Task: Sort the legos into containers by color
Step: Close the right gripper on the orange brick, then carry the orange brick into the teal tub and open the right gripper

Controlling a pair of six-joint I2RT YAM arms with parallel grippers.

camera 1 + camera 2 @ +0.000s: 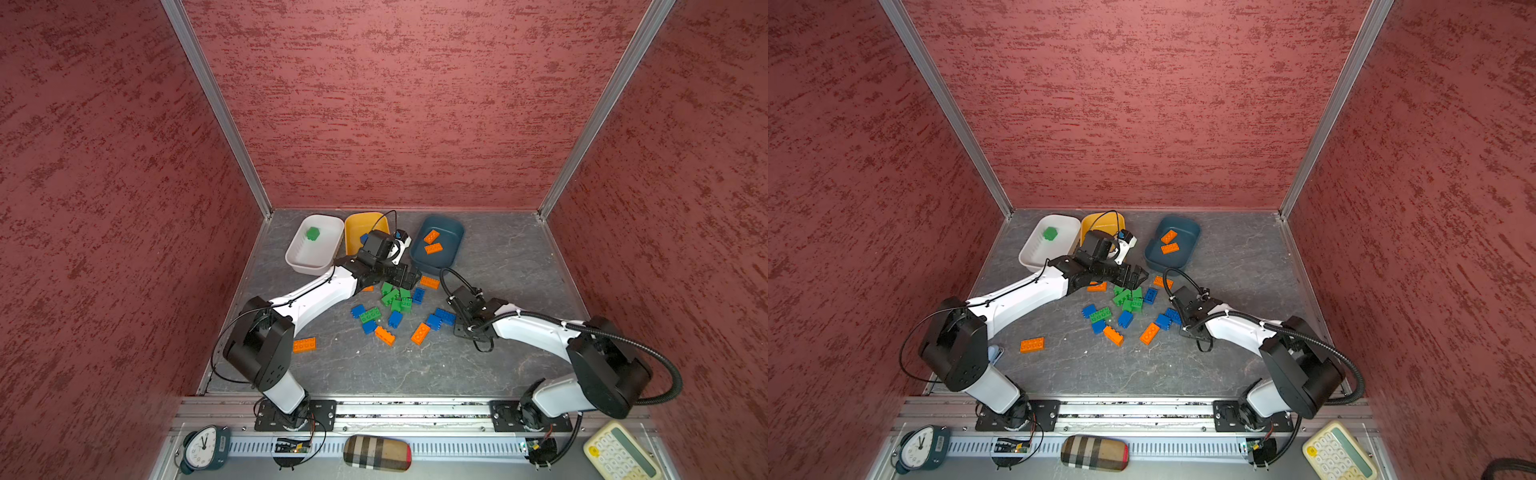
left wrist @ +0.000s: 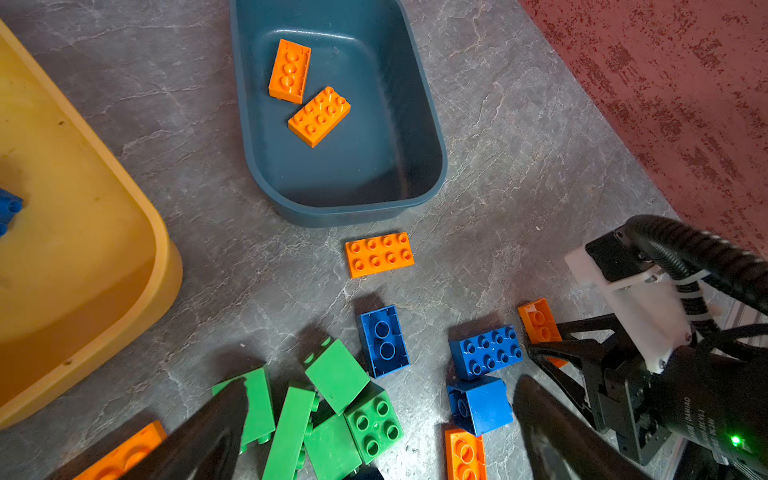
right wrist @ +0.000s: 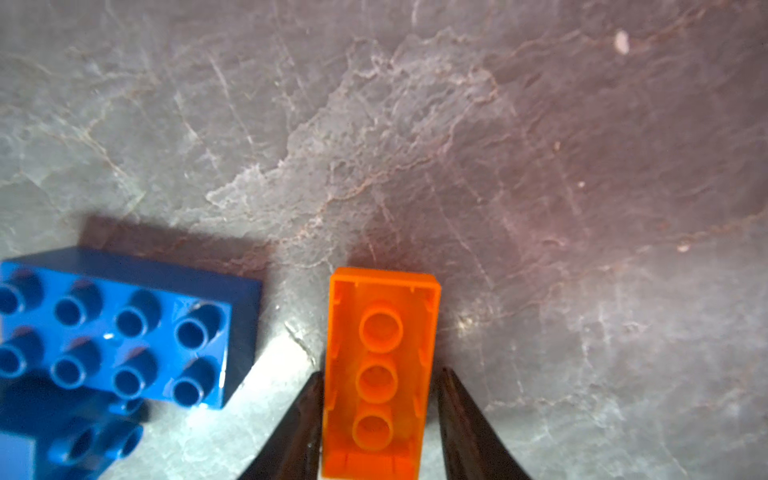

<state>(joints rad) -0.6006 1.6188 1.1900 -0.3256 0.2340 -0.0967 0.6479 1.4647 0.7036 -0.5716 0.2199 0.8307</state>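
Loose orange, blue and green legos point(image 1: 395, 307) lie mid-table. The white tub point(image 1: 299, 257) holds a green lego point(image 1: 312, 233). A blue lego point(image 1: 364, 238) lies in the yellow tub point(image 1: 361, 224). Two orange ones point(image 2: 319, 116) sit in the teal tub point(image 1: 455, 245). My left gripper point(image 2: 380, 432) hangs open above the green pile point(image 2: 332, 415), holding nothing. My right gripper point(image 3: 380, 415) is down on the table, its fingers closing on both long sides of an upside-down orange lego point(image 3: 380, 353) beside a blue oblong one point(image 3: 124, 328). The top views hide that orange lego under the gripper point(image 1: 459, 328).
One orange lego point(image 1: 304, 345) lies apart near the left arm's base. On the front ledge are a clock point(image 1: 201, 449), a plaid case point(image 1: 377, 453) and a calculator point(image 1: 619, 455). Red walls close in the back and both sides.
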